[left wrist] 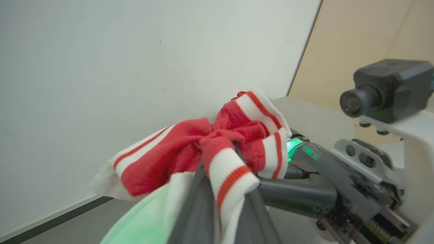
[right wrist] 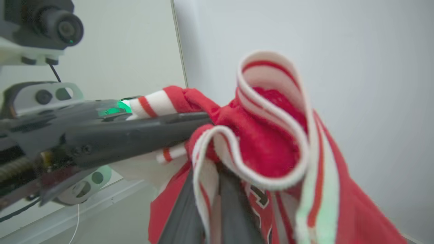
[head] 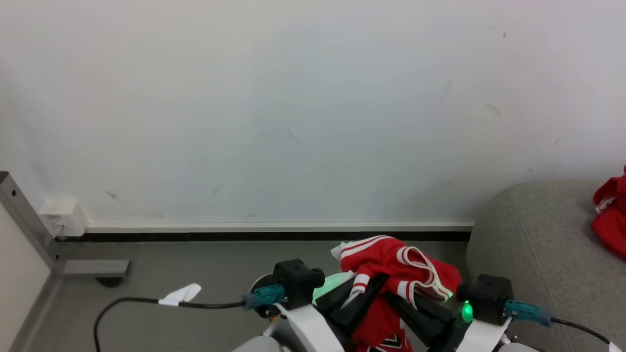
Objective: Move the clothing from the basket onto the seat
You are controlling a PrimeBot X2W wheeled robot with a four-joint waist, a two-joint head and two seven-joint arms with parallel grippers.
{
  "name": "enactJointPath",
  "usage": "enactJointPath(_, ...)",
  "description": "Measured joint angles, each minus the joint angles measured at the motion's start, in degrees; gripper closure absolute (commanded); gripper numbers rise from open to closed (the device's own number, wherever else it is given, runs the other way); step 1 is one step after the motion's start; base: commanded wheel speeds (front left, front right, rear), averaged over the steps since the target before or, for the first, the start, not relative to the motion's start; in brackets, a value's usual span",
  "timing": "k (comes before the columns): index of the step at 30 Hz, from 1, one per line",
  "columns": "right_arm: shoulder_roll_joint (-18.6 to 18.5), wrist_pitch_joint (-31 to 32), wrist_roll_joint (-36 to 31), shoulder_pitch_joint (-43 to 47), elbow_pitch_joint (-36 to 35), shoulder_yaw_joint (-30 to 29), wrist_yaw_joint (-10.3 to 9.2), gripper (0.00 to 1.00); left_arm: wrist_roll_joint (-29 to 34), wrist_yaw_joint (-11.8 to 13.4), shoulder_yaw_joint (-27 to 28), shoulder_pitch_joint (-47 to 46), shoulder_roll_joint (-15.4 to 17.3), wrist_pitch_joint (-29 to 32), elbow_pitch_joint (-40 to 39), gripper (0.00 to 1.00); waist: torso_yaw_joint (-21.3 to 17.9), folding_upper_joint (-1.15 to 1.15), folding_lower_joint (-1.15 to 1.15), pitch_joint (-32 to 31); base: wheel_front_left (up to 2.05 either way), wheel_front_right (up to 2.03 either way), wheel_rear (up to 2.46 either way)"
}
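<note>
One bunched red garment (head: 391, 259) w/ white striped trim sits bottom centre of head view. We see left gripper (left wrist: 220, 169) clenched on its ribbed cuff and right gripper (right wrist: 207, 183) clenched on a looped white edge. Black-white lettering on the fabric, bottom of right wrist view, is too blurred to read. Second red garment (head: 611, 215) lies on grey seat (head: 528, 234), far right mid-frame. Black cable (head: 215, 305) w/ white tag runs lower left.

A crumpled red garment (head: 386, 259) with white striped trim hangs bunched above the floor, just left of the grey seat (head: 528, 239), which stands against the wall, one rounded corner showing. A second red garment (head: 611, 220) lies on the seat, well apart
</note>
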Motion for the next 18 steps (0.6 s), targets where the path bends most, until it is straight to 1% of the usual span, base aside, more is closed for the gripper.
enactJointPath(1, -0.26, 0.01, -0.01, 0.3, -0.2, -0.47, 0.0, 1.0, 0.47, 0.1, 0.0, -0.08, 0.02, -0.36, 0.36, 0.0, -0.35, 0.0, 0.0, 0.12, 0.0, 0.0, 0.0)
enactJointPath(7, -2.44, -0.18, -0.56, 2.13, -1.44, -4.58, 0.0, 1.0, 2.26, 1.23, -0.48, 0.01, 0.37, -2.54, 3.25, 0.0, -2.94, 0.0, 0.0, 0.83, 0.0, 0.0, 0.0)
enactJointPath(18, -8.39, -0.25, -2.48, 4.68, -3.18, -15.26, 0.0, 1.0, 5.12, 1.0, -2.31, 0.02, -1.41, -5.69, 6.97, 0.0, -10.31, 0.0, 0.0, 2.01, 0.0, 0.0, 0.0)
